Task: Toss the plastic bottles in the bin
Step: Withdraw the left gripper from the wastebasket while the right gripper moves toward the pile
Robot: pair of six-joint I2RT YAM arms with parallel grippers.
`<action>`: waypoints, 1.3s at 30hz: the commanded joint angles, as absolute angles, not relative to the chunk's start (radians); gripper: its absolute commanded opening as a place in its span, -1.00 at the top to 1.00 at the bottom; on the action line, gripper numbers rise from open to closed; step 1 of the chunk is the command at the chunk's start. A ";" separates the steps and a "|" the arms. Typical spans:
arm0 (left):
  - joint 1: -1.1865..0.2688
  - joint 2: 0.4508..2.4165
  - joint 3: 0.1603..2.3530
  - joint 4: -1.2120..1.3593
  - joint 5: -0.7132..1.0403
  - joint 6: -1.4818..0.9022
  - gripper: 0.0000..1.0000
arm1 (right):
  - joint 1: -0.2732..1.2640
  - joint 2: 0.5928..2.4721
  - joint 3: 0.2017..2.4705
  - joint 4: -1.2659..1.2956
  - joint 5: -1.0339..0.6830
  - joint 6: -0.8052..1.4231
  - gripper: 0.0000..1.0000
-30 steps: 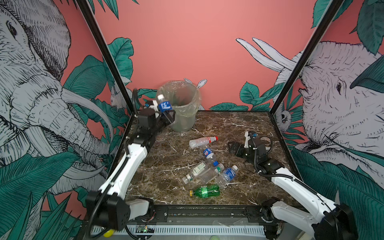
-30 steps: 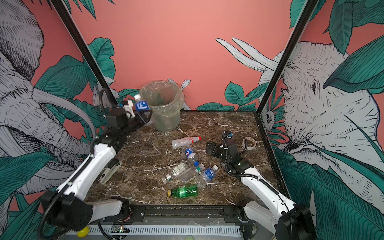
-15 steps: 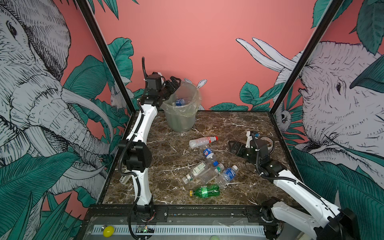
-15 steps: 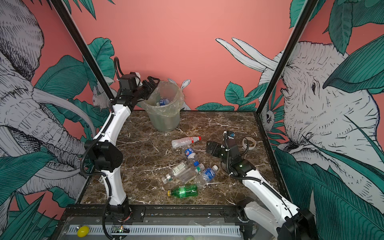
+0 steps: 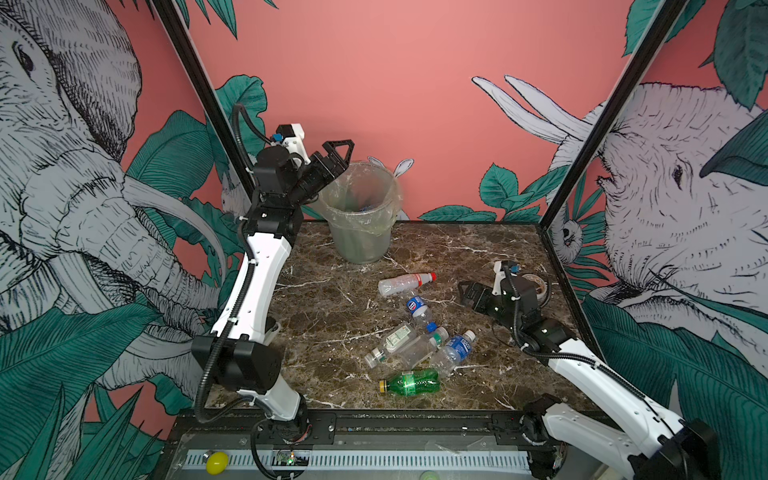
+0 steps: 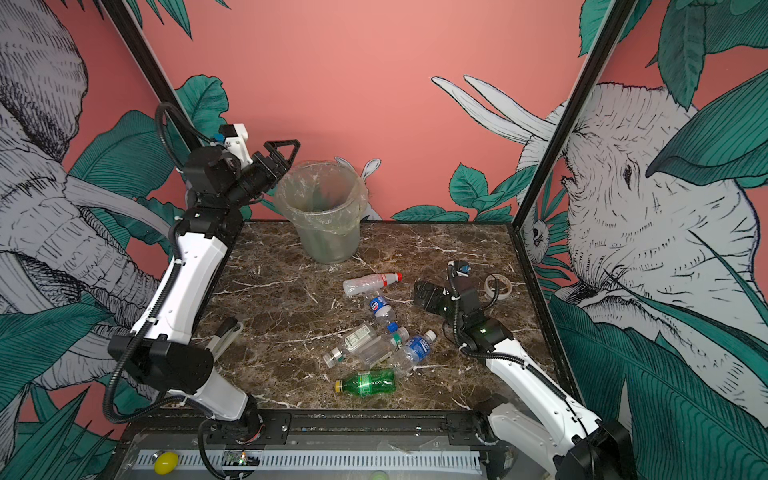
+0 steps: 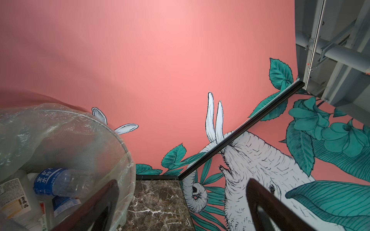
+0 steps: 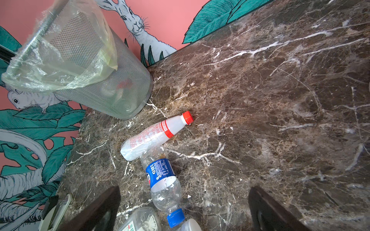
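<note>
Pink jungle-mural walls (image 5: 415,83), brown marble tabletop (image 5: 478,257)

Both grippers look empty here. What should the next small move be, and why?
Probably ease the right gripper down onto the blue-labelled bottle: its jaws stand open and empty, that bottle lies just ahead of them, and the left gripper, open too, is up at the bin.

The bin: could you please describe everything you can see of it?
The bin is a round, tapered bucket of fine grey mesh, lined with a thin clear yellowish bag folded over its rim. It stands upright at the back of the dark marbled table, left of centre, holding several bottles. The open left gripper hangs by its rim; contact unclear.
</note>
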State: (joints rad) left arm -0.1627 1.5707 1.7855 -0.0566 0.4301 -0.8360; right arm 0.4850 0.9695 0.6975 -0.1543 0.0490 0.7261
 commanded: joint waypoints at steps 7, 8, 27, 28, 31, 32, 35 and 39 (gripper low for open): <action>-0.164 1.480 1.565 0.029 0.507 -0.787 -0.99 | 0.491 0.938 0.708 -0.255 0.093 0.747 -0.98; -0.164 1.477 1.554 0.030 0.522 -0.787 -0.99 | 0.491 0.934 0.710 -0.264 0.095 0.759 -0.98; -0.164 1.303 1.257 0.019 0.594 -0.703 -0.99 | 0.490 0.954 0.749 -0.510 0.090 0.911 -0.98; -0.164 1.297 1.242 0.018 0.594 -0.703 -0.99 | 0.490 0.958 0.747 -0.516 0.087 0.926 -0.98; -0.163 1.275 1.195 0.022 0.640 -0.734 -0.99 | 0.491 0.967 0.730 -0.515 0.060 0.984 -0.98; -0.165 1.266 1.178 0.030 0.647 -0.740 -0.99 | 0.490 0.971 0.723 -0.508 0.048 1.000 -0.98; -0.168 1.233 1.133 0.019 0.656 -0.735 -0.99 | 0.490 0.981 0.698 -0.499 0.029 1.060 -0.98; -0.170 1.186 1.091 -0.042 0.658 -0.697 -0.99 | 0.490 0.997 0.676 -0.482 0.010 1.095 -0.98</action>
State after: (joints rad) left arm -0.1631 1.2438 1.1114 -0.0196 0.6338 -0.7238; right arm 0.4854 0.9859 0.6945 -0.4904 0.0265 1.0325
